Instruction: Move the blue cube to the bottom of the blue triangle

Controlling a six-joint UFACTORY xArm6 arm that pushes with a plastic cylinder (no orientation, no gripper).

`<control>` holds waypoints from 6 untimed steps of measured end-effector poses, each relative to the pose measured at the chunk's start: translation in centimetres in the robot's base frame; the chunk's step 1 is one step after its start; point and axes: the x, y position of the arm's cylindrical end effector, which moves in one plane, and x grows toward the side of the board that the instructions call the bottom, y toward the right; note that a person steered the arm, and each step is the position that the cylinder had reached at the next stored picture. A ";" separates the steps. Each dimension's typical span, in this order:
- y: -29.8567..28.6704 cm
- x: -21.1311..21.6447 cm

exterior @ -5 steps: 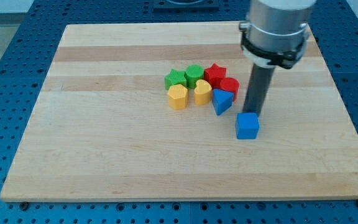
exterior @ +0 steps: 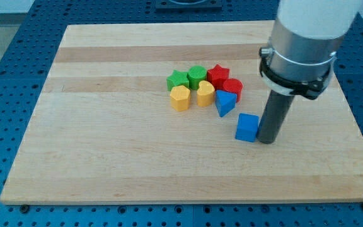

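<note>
Since the earlier frame the tip has shifted from the far side of the blue cube to its right-edge side, and the cube has slid a little toward the surface's left edge and toward the cluster.

Present position: the tip stands on the surface just beside the cube's right face, touching or very nearly so; contact cannot be confirmed. The tool is a plain rod with nothing to spread or pinch; it holds nothing and can only push.

The cube lies in the right half of the surface, somewhat nearer the near edge than the blue triangle, and offset from it toward the right edge. A small gap separates the two. The triangle sits at the near-right end of a tight cluster: red star, red cylinder, green blocks and, yellow blocks and.

Assessment: the task is partly done. The cube appears to need a further short travel toward the left edge to sit squarely below the triangle.

Recommendation for the step in hand: push through the middle of the right face, so the cube slides straight and does not spin off the rod. Keep the line parallel to the near edge; any drift toward the far edge risks driving the cube into the triangle and disturbing the cluster. Stop as soon as the cube is in line with the triangle.
</note>
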 end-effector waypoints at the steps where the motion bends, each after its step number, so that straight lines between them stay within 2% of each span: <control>1: -1.3 0.0; 6: -5.1 -0.4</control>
